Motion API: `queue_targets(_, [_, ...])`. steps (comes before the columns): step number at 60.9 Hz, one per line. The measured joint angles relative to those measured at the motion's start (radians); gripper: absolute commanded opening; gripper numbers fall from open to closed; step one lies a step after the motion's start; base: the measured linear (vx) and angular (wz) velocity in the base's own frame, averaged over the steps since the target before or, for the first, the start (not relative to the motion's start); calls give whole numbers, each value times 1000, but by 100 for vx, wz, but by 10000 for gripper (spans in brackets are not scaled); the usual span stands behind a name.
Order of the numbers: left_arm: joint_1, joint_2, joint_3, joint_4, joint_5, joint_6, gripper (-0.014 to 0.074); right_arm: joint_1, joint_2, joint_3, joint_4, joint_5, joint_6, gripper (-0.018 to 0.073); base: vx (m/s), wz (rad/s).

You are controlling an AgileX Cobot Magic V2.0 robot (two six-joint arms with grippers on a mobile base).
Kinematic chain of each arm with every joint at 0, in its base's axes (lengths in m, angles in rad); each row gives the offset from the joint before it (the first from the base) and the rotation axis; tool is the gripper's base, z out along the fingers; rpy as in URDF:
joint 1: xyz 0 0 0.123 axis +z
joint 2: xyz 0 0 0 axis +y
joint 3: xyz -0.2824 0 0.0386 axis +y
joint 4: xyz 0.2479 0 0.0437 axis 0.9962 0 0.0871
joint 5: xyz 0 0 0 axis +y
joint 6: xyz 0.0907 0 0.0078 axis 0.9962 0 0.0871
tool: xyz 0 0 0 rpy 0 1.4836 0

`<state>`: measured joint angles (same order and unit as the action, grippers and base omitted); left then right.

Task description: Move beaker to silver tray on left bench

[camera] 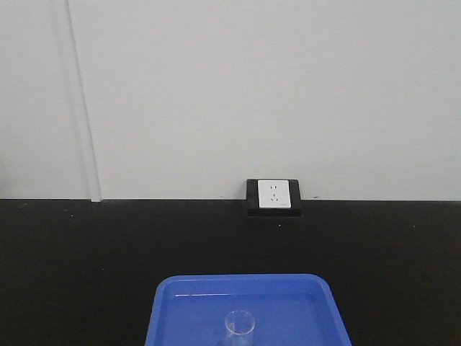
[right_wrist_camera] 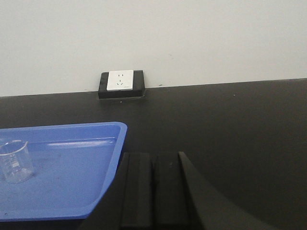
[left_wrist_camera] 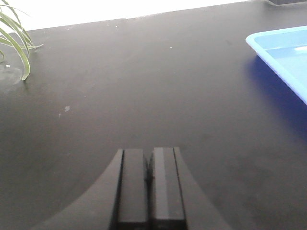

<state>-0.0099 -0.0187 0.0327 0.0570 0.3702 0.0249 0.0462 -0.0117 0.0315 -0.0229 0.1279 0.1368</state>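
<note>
A small clear glass beaker (camera: 240,328) stands upright in a blue plastic tray (camera: 173,303) on the black bench. It also shows in the right wrist view (right_wrist_camera: 14,161), at the left part of that blue tray (right_wrist_camera: 86,191). My right gripper (right_wrist_camera: 152,155) is shut and empty, just right of the tray's rim. My left gripper (left_wrist_camera: 148,151) is shut and empty over bare bench, with the blue tray's corner (left_wrist_camera: 268,50) to its right. The silver tray is out of view.
A white wall socket in a black housing (camera: 274,196) sits at the back of the bench against the white wall; it also shows in the right wrist view (right_wrist_camera: 121,82). Green plant leaves (left_wrist_camera: 17,38) hang at the far left of the left wrist view.
</note>
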Motion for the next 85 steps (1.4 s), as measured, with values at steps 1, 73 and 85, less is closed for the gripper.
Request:
queue_targets(1, [0, 0, 0, 0, 0, 0, 1, 0, 0, 0, 0, 0, 0, -11, 0, 0])
queue_targets(73, [0, 0, 0, 0, 0, 0, 1, 0, 925, -678, -27, -313, -45, 16, 0, 0])
queue_targets(85, [0, 0, 0, 0, 0, 0, 1, 0, 957, -678, -27, -313, -45, 154, 0, 0])
